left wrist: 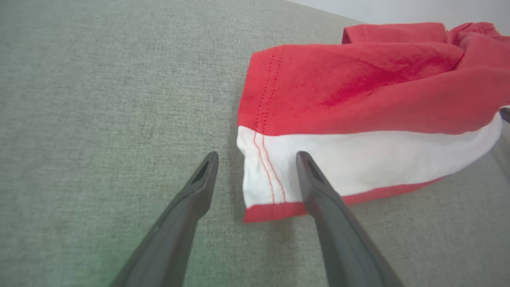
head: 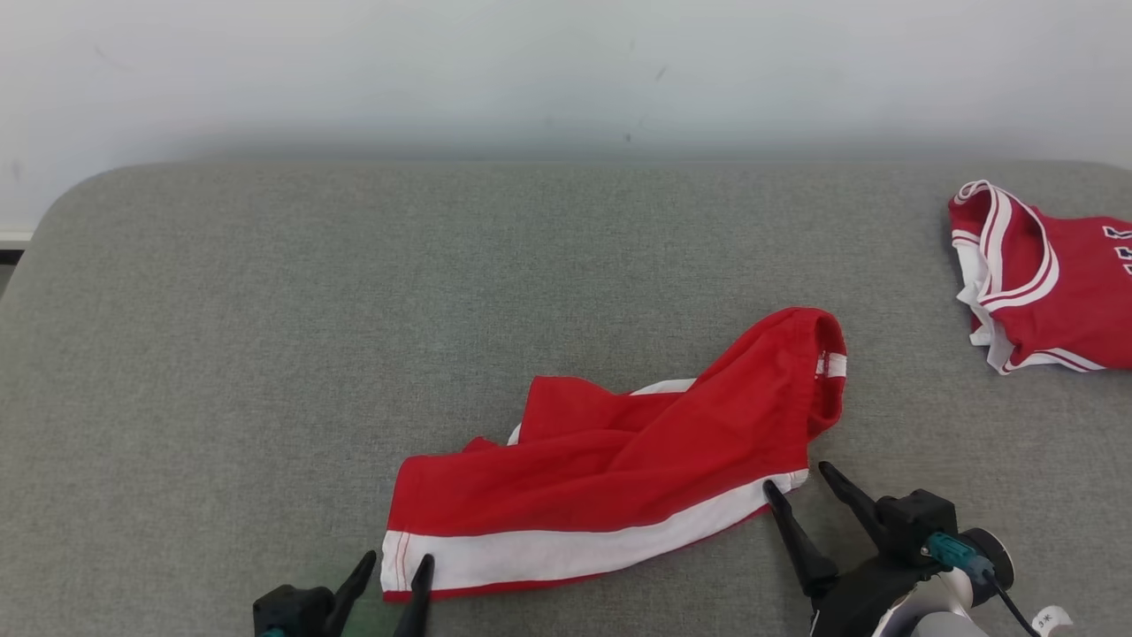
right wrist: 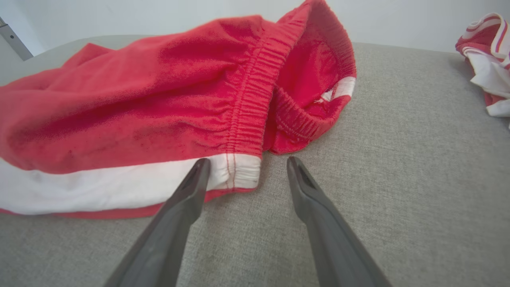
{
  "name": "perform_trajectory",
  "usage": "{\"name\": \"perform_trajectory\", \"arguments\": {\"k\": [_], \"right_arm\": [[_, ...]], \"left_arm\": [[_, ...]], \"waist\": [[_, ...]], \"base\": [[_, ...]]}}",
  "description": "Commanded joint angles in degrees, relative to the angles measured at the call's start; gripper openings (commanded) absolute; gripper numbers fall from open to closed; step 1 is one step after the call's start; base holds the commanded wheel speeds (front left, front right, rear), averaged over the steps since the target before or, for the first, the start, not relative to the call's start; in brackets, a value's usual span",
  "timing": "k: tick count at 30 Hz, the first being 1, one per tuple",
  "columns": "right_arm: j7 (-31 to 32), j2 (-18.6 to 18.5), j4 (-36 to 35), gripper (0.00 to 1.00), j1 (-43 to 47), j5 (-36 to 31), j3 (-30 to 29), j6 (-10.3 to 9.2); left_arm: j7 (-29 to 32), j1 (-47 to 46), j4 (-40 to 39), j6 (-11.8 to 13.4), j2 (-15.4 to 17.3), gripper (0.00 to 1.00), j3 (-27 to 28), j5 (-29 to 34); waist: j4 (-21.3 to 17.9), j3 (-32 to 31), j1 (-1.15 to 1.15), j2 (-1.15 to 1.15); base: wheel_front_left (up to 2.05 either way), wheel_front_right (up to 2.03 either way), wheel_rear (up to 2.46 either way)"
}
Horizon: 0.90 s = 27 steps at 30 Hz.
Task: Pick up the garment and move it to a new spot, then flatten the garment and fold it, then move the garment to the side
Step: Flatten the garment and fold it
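Left gripper (head: 397,559) at btm-left of head view, fingers apart, nothing clamped: they straddle the lower-left corner of the red shorts (head: 619,460). In left wrist view one finger is over bare grey surface (left wrist: 99,119), the other over the white band (left wrist: 378,167) just past the stitched hem (left wrist: 269,171); can't tell if the tips touch cloth. Shorts lie crumpled at btm-ctr of head view on the grey surface, running from lower left up to the right, white band w/ a thin red edge along the near side, folds bunched in the middle. Elastic waistband (head: 818,354) is at the upper-right end, standing up & gaping open. Right gripper (head: 796,476) at btm-right, fingers also apart, holding nothing; one tip sits at the end of the white band below the waistband, the other over bare surface just beside it. At far right edge, well apart from the shorts: a red & white jersey (head: 1044,283), bunched, partly cut off by the frame. Pale wall (head: 531,71) runs across the top.
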Motion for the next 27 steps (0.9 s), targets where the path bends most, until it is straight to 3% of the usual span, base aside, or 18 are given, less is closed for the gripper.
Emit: {"name": "perform_trajectory", "arguments": {"k": [1, 2, 3, 4, 5, 11, 21, 27], "right_arm": [[0.0, -0.36, 1.05, 1.0, -0.92, 0.86, 1.1, -0.16], [0.0, -0.48, 1.91, 1.0, -1.58, 1.62, 2.03, -0.16], [-0.01, -0.72, 2.76, 0.67, -2.23, 2.16, 3.07, -0.16], [0.0, -1.01, 3.31, 0.41, -3.02, 2.52, 3.81, -0.16], [-0.01, -1.2, 3.68, 0.0, -3.63, 3.07, 4.4, -0.16], [0.0, -2.13, 1.73, 0.0, -3.28, 4.78, 5.89, -0.16], [-0.01, -3.18, -12.59, 0.0, 7.33, 4.74, 1.86, -0.16], [-0.01, -4.14, -19.07, 0.0, 4.75, 4.09, 0.63, -0.16]], "left_arm": [[-0.17, -0.94, 0.66, 0.07, 0.1, 0.84, -0.64, -0.98], [-0.17, -1.51, 0.92, 0.07, -0.01, 0.45, -1.13, -1.8], [-0.17, -2.02, 1.29, 0.07, -0.22, 0.33, -1.64, -2.6], [-0.17, -2.46, 1.71, 0.07, -0.2, 0.0, -2.25, -2.85], [-0.17, -3.03, 1.87, 0.07, -0.19, 0.0, -2.88, -3.27], [-0.17, -3.29, 0.54, 0.07, -0.29, 0.0, -3.09, -4.83], [-0.17, 5.11, -9.88, 0.07, -0.38, 0.0, 3.08, -0.56], [-0.17, 1.52, -15.43, 0.07, 1.89, 0.0, 3.67, 1.83]], "waist": [[0.32, 0.3, 0.0, 0.0], [0.5, 0.5, 0.0, 0.0], [0.78, 0.78, 0.0, 0.0], [0.99, 0.97, 0.0, 0.0], [1.25, 1.17, 0.0, 0.0], [1.59, 0.72, 0.0, 0.0], [0.17, -1.71, 0.0, 0.0], [-1.22, -1.21, 0.0, 0.0]], "base": [[0.0, 0.0, 0.0], [0.0, 0.0, 0.0], [0.0, 0.0, 0.0], [0.0, 0.0, 0.0], [0.0, 0.0, 0.0], [0.0, 0.0, 0.0], [0.0, 0.0, 0.0], [0.0, 0.0, 0.0]]}}
